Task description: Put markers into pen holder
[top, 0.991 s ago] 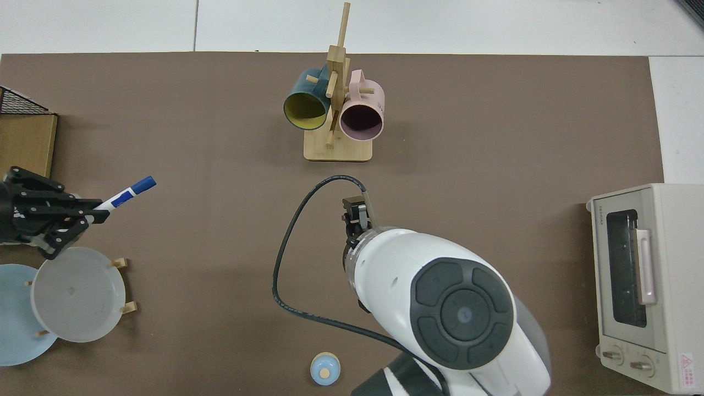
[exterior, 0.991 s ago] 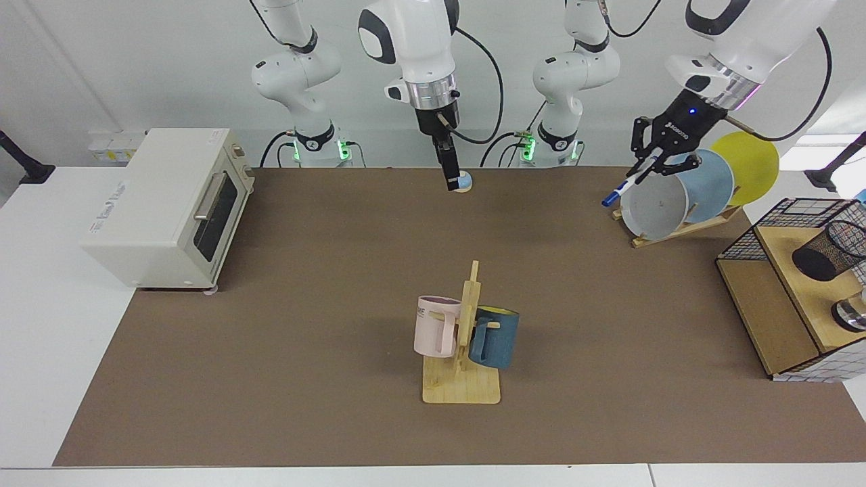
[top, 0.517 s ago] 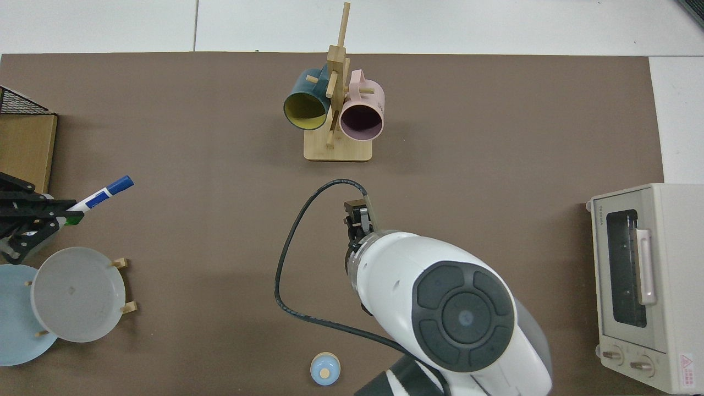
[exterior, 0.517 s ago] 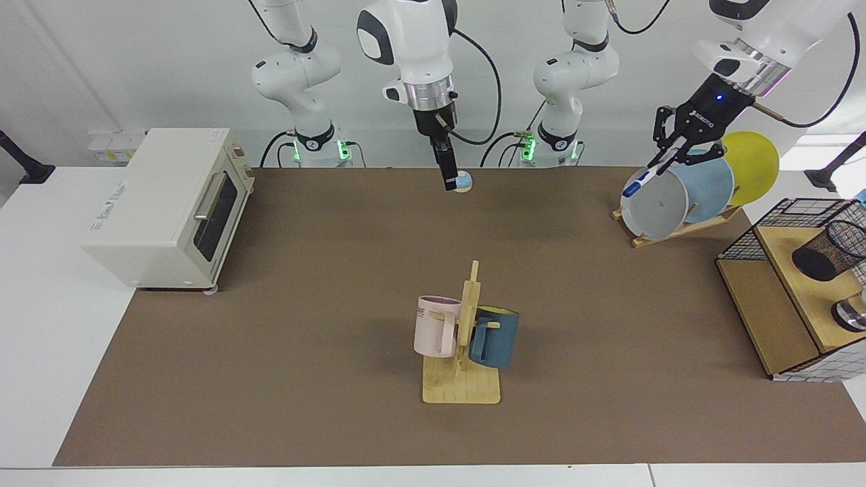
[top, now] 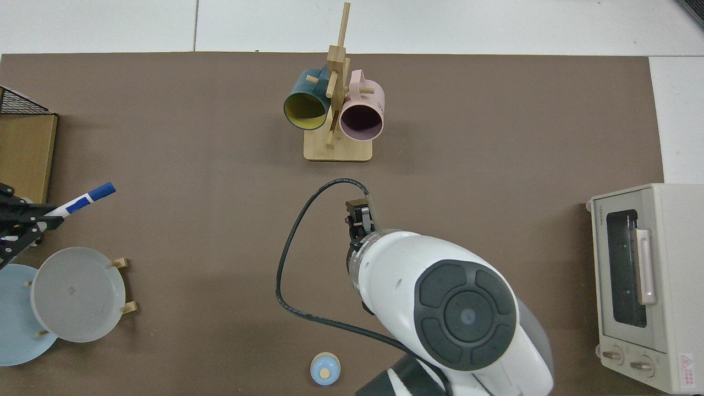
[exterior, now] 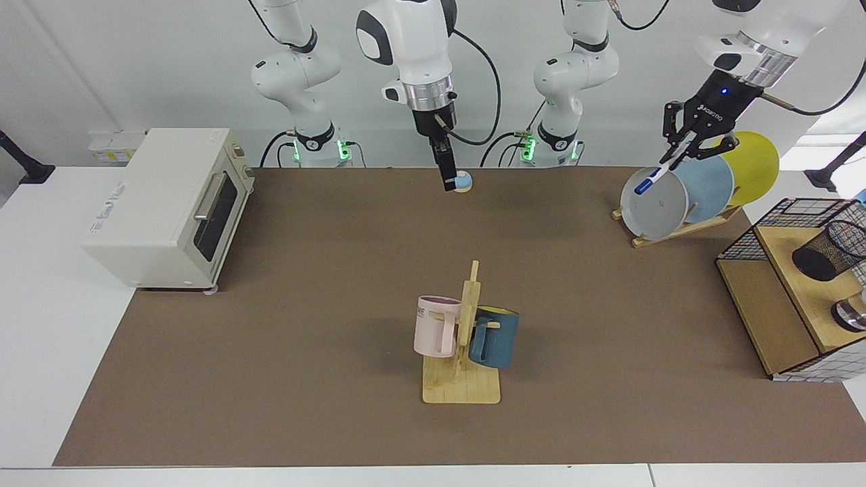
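While its fingers (exterior: 678, 150) pinch the white barrel of the marker (exterior: 655, 174), the left gripper (exterior: 685, 154) hangs above the plates (exterior: 655, 205), the blue cap slanting down past the fingertips. Well off from those fingers, the pen holder (exterior: 829, 251) lies tilted on the wooden shelf (exterior: 798, 283). The right gripper (exterior: 449, 177), fingers wide open and holding nothing, waits beside a small blue knob (exterior: 463, 180).

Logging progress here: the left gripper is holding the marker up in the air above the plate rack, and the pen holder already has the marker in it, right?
Not quite. The left gripper does hold the marker in the air above the plate rack, but the marker is not in the pen holder yet. The facing view shows the holder apart, on the wooden shelf.
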You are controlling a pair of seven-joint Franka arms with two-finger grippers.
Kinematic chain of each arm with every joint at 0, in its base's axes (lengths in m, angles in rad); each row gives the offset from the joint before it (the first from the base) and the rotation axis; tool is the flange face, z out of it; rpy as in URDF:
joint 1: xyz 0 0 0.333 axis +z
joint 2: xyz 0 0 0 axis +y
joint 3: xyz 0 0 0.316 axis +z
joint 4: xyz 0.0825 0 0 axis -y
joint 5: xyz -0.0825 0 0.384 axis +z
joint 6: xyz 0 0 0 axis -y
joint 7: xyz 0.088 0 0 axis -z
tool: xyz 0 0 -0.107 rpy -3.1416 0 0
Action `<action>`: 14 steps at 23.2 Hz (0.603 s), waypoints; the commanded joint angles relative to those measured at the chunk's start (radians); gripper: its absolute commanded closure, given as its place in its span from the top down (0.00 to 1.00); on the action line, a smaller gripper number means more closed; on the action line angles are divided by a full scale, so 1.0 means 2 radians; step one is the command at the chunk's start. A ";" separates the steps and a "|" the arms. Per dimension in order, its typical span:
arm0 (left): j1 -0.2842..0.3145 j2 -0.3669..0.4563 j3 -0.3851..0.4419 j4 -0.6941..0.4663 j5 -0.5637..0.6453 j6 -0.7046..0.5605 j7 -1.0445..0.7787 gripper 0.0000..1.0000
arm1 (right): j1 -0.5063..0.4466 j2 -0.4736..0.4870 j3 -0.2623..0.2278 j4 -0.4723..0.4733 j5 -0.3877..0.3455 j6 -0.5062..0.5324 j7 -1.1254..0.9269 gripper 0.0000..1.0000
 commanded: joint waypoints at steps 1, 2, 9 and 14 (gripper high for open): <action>-0.001 -0.001 -0.006 0.012 0.034 -0.018 0.004 0.00 | -0.009 -0.013 0.004 -0.012 0.006 -0.004 -0.018 1.00; -0.001 -0.001 -0.006 0.012 0.037 -0.020 0.003 0.00 | -0.009 -0.013 0.004 -0.012 0.007 -0.004 -0.018 1.00; -0.001 0.000 -0.009 0.012 0.041 -0.013 -0.005 0.00 | -0.010 -0.013 0.004 -0.012 0.007 -0.004 -0.018 0.99; 0.009 0.004 -0.007 0.013 0.005 -0.004 -0.004 0.00 | -0.015 -0.013 0.004 -0.011 0.007 -0.005 -0.018 0.99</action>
